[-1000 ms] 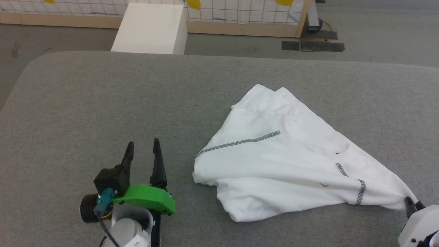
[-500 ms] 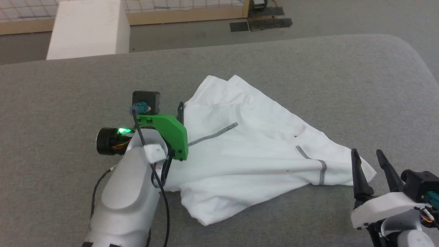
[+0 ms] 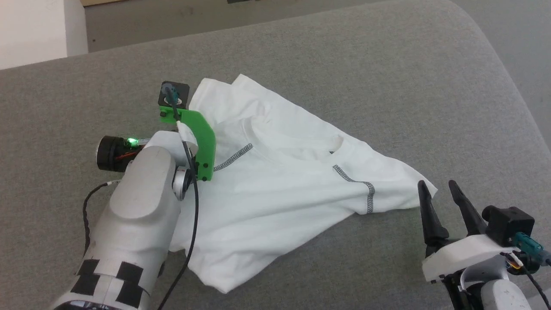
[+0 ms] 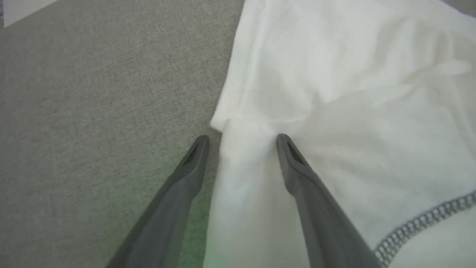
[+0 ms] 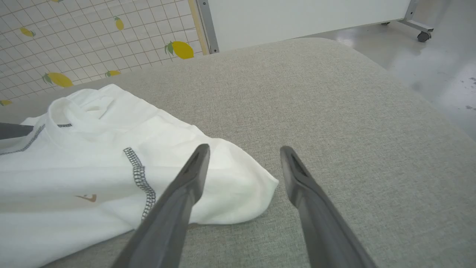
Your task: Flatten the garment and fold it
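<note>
The garment (image 3: 280, 189) is a thin white shirt lying rumpled on the grey padded surface, with grey zigzag stitching (image 3: 353, 183) near its collar. My left arm reaches down onto its left edge, under a green wrist bracket (image 3: 202, 137). My left gripper (image 4: 241, 139) is open and straddles a fold of the garment (image 4: 334, 93): one finger is on the grey surface, the other on the fabric. My right gripper (image 3: 437, 184) stands open and empty, close beside the shirt's right corner. In the right wrist view, the right gripper (image 5: 244, 149) points past that corner of the garment (image 5: 93, 160), and a small brown logo (image 5: 87, 198) shows.
The grey padded surface (image 3: 344, 64) curves down at its rounded right edge, with floor beyond. A rigid white box (image 3: 30, 30) stands behind the far left. A lemon-patterned grid screen (image 5: 74, 37) and a white panel (image 5: 297, 15) on wheels stand past the surface.
The camera has swung right and down. My left arm came from the near left onto the shirt's left edge. My right gripper let go of the stretched corner and opened.
</note>
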You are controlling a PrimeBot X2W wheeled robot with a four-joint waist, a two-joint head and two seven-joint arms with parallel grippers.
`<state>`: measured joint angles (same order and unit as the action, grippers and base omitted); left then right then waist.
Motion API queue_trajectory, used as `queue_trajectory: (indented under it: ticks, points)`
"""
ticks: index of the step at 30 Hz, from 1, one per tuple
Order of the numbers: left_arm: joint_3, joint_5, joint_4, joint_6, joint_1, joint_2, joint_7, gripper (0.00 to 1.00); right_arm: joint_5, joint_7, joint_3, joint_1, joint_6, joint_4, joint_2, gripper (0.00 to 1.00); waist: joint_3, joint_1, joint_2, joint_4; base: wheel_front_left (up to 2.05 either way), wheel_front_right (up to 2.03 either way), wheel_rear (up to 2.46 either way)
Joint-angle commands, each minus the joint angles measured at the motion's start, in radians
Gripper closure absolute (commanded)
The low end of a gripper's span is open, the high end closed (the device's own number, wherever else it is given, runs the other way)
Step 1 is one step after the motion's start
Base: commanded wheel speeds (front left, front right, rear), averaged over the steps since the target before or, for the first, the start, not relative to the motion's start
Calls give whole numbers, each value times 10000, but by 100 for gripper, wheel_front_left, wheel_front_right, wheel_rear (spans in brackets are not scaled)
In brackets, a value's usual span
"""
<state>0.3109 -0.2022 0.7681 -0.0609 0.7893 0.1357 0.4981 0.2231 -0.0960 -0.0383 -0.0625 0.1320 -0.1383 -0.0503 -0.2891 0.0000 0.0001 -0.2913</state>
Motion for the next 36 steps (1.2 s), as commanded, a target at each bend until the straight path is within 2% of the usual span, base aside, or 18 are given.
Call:
queue_trajectory:
  ticks: [1,4,11,17,24,27,32,33,34,35,36]
  points:
    - [46,-13,155,177,53,83,268,100,115,12,47,-171,-13,4,1,0,-129,0,-1,-114,0,0,0]
    - [-24,-169,-8,262,-45,100,24,100,114,55,4,-148,-13,62,1,0,-52,0,-1,60,0,0,0]
    - [-829,-418,-1471,-661,-1059,225,-3313,100,-60,187,-326,56,-13,336,1,0,551,0,-1,901,0,0,0]
    - [-1546,-815,-3223,-1220,-2922,444,-4601,100,-128,400,-574,370,-13,594,1,0,1201,0,-1,1831,0,0,0]
    - [-2452,-1191,-5520,-2145,-5726,875,-4339,100,-165,654,-763,662,-13,848,1,0,1612,0,-1,2707,0,0,0]
    - [-2689,-1369,-5990,-2373,-6869,996,-3915,100,-186,833,-818,771,-13,876,1,0,1707,0,-1,2989,0,0,0]
    - [-2683,-1634,-6359,-2725,-8285,836,-2905,100,-280,1409,-918,929,-13,869,1,0,1804,0,-1,3323,0,0,0]
    - [-2690,-1714,-6349,-2761,-8459,801,-2739,95,-314,1601,-929,950,-13,864,1,0,1805,0,-1,3381,0,0,0]
    - [-2715,-1789,-6396,-2761,-8543,748,-2766,51,-345,1772,-924,954,-13,869,1,0,1804,0,-1,3439,0,0,0]
    - [-2764,-1851,-6460,-2742,-8563,684,-2954,0,-376,1912,-902,945,-13,872,1,0,1798,0,-1,3481,0,0,0]
    - [-2823,-1926,-6539,-2685,-8549,581,-3310,0,-421,2089,-868,923,-13,881,1,0,1780,0,-1,3558,0,0,0]
